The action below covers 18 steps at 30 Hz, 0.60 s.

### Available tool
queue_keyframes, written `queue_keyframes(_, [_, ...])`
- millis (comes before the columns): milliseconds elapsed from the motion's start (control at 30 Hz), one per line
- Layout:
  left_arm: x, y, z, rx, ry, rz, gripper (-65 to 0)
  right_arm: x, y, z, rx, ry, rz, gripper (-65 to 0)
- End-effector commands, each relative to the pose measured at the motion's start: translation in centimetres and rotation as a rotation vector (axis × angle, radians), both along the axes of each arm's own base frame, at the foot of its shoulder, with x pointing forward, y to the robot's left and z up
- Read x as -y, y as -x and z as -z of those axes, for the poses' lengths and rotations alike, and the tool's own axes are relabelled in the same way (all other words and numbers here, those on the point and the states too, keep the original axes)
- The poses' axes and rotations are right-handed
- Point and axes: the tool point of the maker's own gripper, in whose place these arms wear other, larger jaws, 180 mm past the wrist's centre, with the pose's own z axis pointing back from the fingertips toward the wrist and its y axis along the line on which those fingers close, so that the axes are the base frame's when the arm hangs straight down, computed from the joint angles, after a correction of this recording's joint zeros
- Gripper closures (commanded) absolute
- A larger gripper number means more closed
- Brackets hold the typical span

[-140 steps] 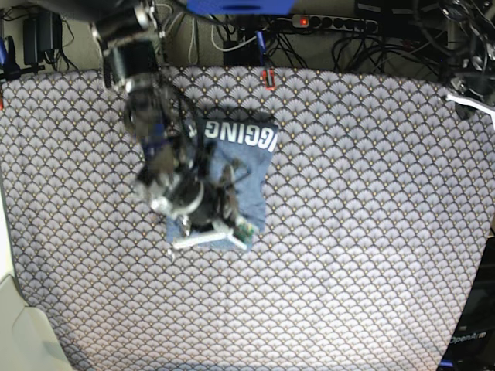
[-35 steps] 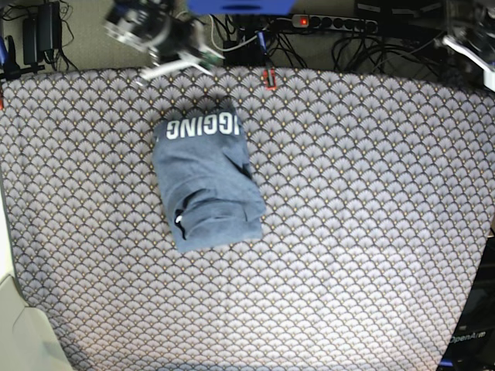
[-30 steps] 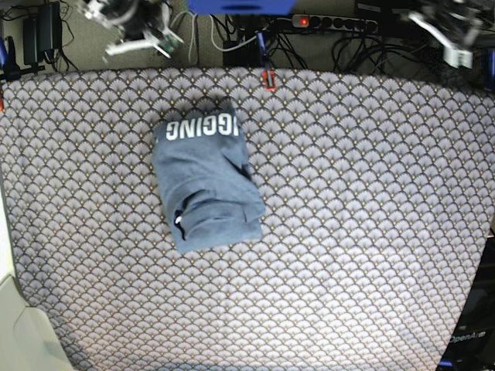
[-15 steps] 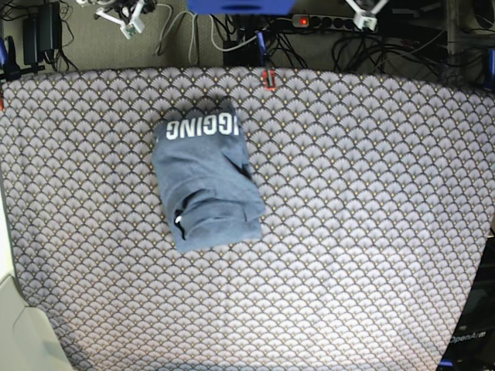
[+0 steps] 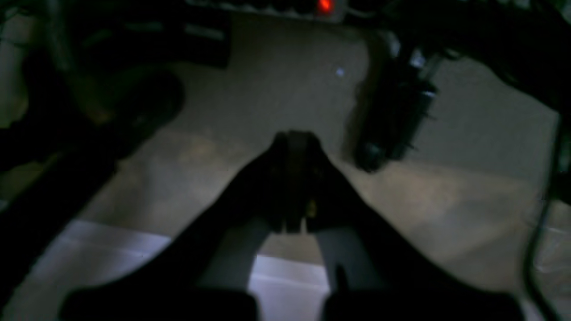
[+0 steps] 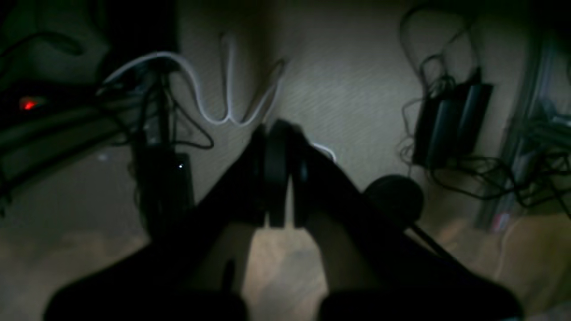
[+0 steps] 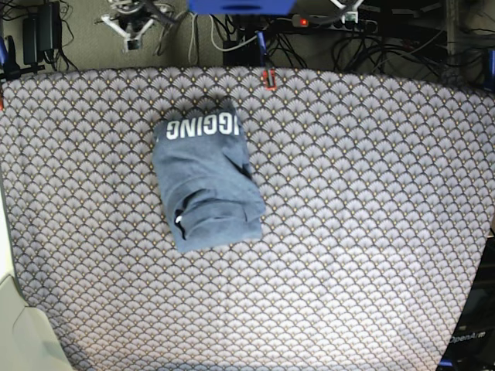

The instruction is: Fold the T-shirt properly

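Note:
The slate-blue T-shirt (image 7: 205,182) lies folded into a compact bundle on the left-centre of the patterned table covering (image 7: 356,201), with white lettering along its far edge. No gripper touches it. My right gripper (image 6: 277,133) is shut and empty, held over the floor behind the table; it shows at the top left of the base view (image 7: 128,25). My left gripper (image 5: 294,142) is also shut and empty over the floor, at the top edge of the base view (image 7: 349,11). The shirt does not show in either wrist view.
Behind the table's far edge are a power strip with a red light (image 7: 325,22), cables (image 6: 223,102) and black power bricks (image 6: 450,125). A red clip (image 7: 267,77) sits on the far table edge. A pale surface (image 7: 19,332) lies at the lower left.
The right arm left the shirt and withdrew behind the far table edge. The left arm swung from the far right to the top centre. The shirt has not moved in the last second.

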Motion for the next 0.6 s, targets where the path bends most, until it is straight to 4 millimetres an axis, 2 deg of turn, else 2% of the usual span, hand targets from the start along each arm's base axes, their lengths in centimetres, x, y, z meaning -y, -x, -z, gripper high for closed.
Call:
queue_keyframes(0, [-0.6, -0.5, 0.0, 0.005, -0.017, -0.002, -0.4, 0.4, 0.8, -0.1, -0.008, 0.029, -0.011, 0.0])
queue_keyframes(33, [-0.5, -0.5, 0.0, -0.003, -0.016, -0.005, -0.4, 0.2, 1.0, -0.1, -0.012, 0.044, -0.023, 0.0])
queue_keyframes(167, [-0.7, -2.6, 0.1, 0.016, -0.018, 0.007, -0.4, 0.1, 1.5, 0.0, -0.035, 0.098, -0.075, 0.0])
queue_keyframes(267, [-1.1, -2.6, 0.1, -0.004, -0.021, 0.007, -0.4, -0.3, 2.1, -0.1, -0.037, 0.114, -0.074, 0.0])
queue_keyframes(367, [-2.9, -2.9, -0.1, -0.001, -0.049, 0.010, -0.4, -0.5, 2.2, -0.1, -0.035, 0.126, -0.072, 0.0])
queue_keyframes(567, [-3.1, -2.8, -0.1, -0.002, -0.052, 0.063, -0.4, -1.0, 3.2, 0.0, -0.054, 0.120, -0.070, 0.0])
